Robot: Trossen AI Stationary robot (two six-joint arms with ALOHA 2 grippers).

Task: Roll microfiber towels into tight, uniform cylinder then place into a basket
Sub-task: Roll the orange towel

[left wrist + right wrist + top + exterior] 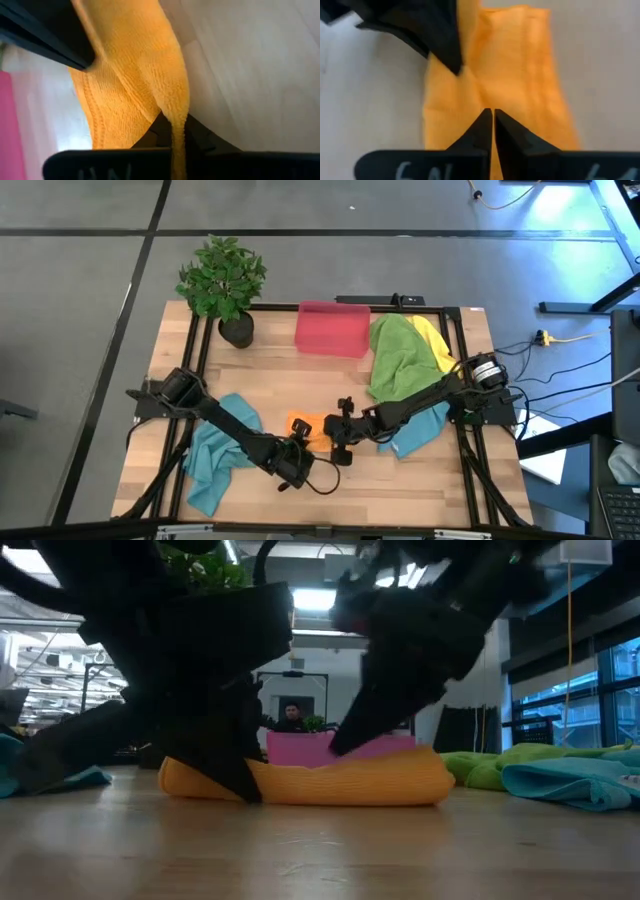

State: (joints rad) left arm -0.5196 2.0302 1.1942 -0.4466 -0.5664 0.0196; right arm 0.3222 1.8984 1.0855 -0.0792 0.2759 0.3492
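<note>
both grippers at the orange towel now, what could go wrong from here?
1. The left gripper is shut on only a thin fold of the orange towel, so that edge could slip out once it pulls.
2. The right gripper is shut and moves just above the cloth; the roll may loosen or skew.
3. The basket sits far back beside the green towel, which may snag.

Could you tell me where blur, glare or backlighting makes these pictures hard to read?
Low view: ceiling lights behind leave both arms as dark silhouettes over the orange towel. Left wrist view: the towel is sharp, but the pink basket is blurred. High view: a bright glare patch on the floor at the top right corner.
</note>
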